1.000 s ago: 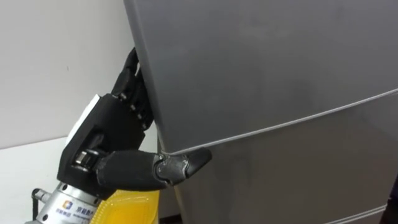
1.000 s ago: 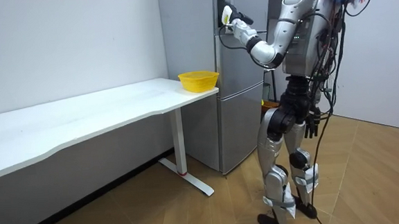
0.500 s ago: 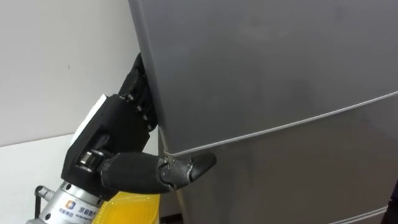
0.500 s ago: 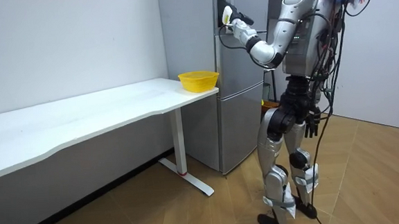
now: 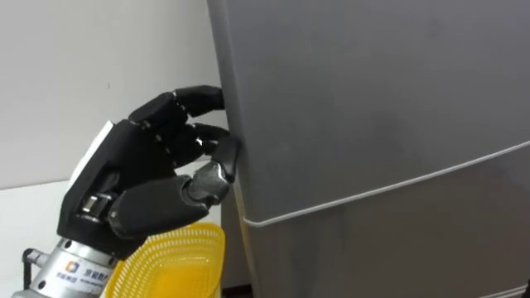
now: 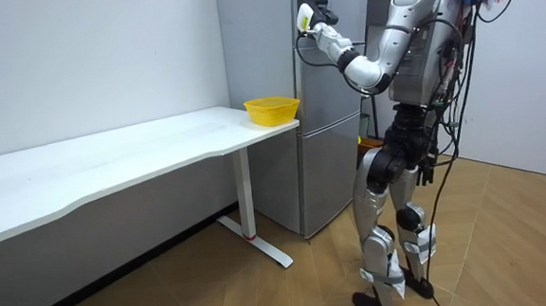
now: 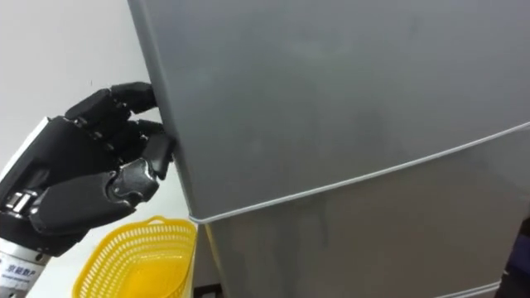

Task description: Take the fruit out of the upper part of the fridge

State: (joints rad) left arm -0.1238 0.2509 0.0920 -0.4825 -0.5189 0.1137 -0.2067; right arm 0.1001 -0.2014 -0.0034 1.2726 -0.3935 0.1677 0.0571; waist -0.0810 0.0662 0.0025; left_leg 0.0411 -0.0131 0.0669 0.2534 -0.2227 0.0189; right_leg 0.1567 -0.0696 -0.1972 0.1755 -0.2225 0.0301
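I'm watching the robot stand close up against the tall grey three-door fridge (image 6: 322,102) in the middle of the room view, its left arm raised to the upper door (image 5: 356,83). In the left eye view the black left hand (image 5: 141,178) sits left of centre. Its fingers (image 5: 195,98) are curled together, tips hooked on the door's left edge, with the thumb tucked just below them. The door looks shut or barely cracked; I can't tell which. Whatever is to be fetched lies behind it, unseen. Below the hand, at the bottom left, a yellow plastic mesh basket (image 5: 170,261) stands on the end of the long white table (image 6: 112,163).

My worry is the grip. Only fingertips bear on a smooth edge, so a pull against the door seal could let them slide off. If the door gives suddenly, the arm could swing down and knock the basket off the table end.
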